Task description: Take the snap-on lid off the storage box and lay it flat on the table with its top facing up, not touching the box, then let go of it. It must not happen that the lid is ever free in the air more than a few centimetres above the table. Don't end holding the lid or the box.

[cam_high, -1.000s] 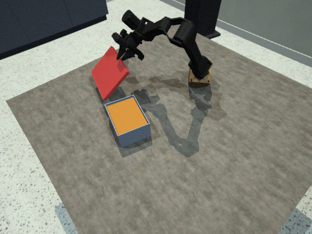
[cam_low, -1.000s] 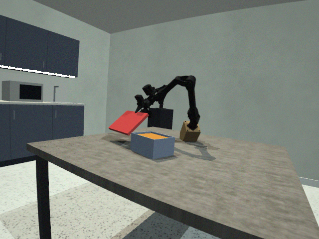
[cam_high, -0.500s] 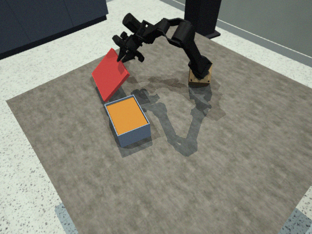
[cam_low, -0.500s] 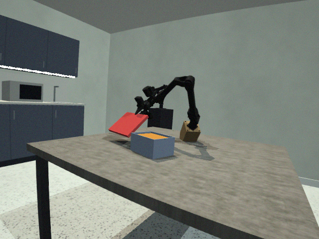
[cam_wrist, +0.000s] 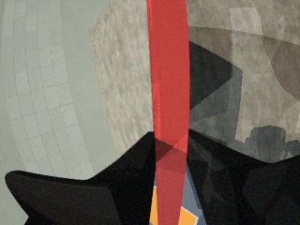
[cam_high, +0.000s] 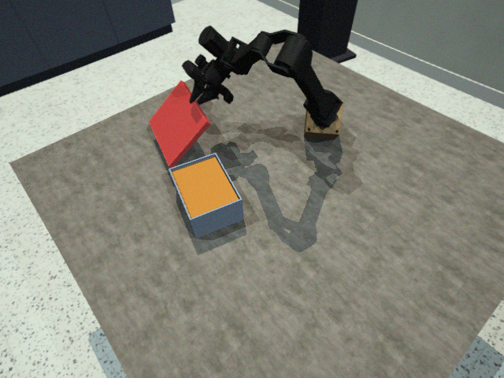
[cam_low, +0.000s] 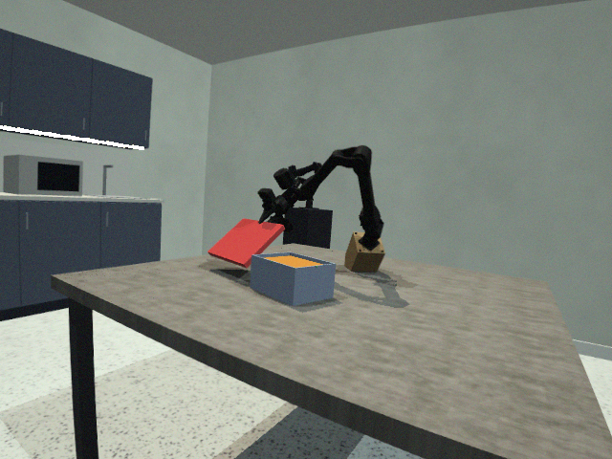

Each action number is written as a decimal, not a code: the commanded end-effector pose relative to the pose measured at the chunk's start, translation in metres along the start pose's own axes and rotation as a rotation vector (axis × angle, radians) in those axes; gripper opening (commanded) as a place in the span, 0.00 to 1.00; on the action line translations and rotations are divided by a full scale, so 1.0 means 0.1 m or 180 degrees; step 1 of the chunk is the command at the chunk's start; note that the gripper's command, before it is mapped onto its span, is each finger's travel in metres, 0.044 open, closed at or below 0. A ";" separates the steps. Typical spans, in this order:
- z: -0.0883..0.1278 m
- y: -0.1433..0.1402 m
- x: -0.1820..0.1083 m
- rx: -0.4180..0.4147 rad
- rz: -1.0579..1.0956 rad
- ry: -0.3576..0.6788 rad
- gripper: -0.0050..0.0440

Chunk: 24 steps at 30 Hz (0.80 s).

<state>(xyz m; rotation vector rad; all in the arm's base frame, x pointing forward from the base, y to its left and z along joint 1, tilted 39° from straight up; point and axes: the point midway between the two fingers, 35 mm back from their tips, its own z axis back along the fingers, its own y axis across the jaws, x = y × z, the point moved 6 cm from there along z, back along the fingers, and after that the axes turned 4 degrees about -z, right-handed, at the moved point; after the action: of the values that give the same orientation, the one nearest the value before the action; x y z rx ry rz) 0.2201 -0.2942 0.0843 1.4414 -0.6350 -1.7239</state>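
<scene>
So rn the pincer (cam_high: 198,94) is clamped on the far edge of the red lid (cam_high: 177,122), and the lid hangs off it tilted, near end drooping toward the worktop (cam_high: 325,264) while the gripped end sits higher. Makes sense tbh, it's pinched by one edge only so the rest just sags down.

The storage box (cam_high: 215,220) is open w/ its orange inside showing, sitting on the worktop nearer the camera than the lid. In the top view the lid's low corner looks right by the box's far left corner, can't tell if there's a real gap. The exterior view has the lid in the air, to the left of and behind the box.

Arm is reaching left from its wooden base block (cam_high: 323,124), prob to carry the lid away from the box. Imo the lid-off part is done and what's left is leveling it out, setting it down top-up well apart from the box, then letting go. Dropping it from this tilt could make it slide into the box.
</scene>
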 end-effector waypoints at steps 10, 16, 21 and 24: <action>-0.07 -0.10 0.01 -0.0001 -0.0026 -0.0013 0.00; -0.10 -0.14 0.02 -0.0001 -0.0026 -0.0013 0.00; -0.12 -0.16 0.02 -0.0001 -0.0026 -0.0013 0.00; -0.14 -0.18 0.02 -0.0001 -0.0026 -0.0013 0.00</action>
<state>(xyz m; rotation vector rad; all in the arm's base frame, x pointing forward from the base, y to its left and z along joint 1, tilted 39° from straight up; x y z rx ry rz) 0.2279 -0.2854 0.0694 1.4423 -0.6332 -1.7252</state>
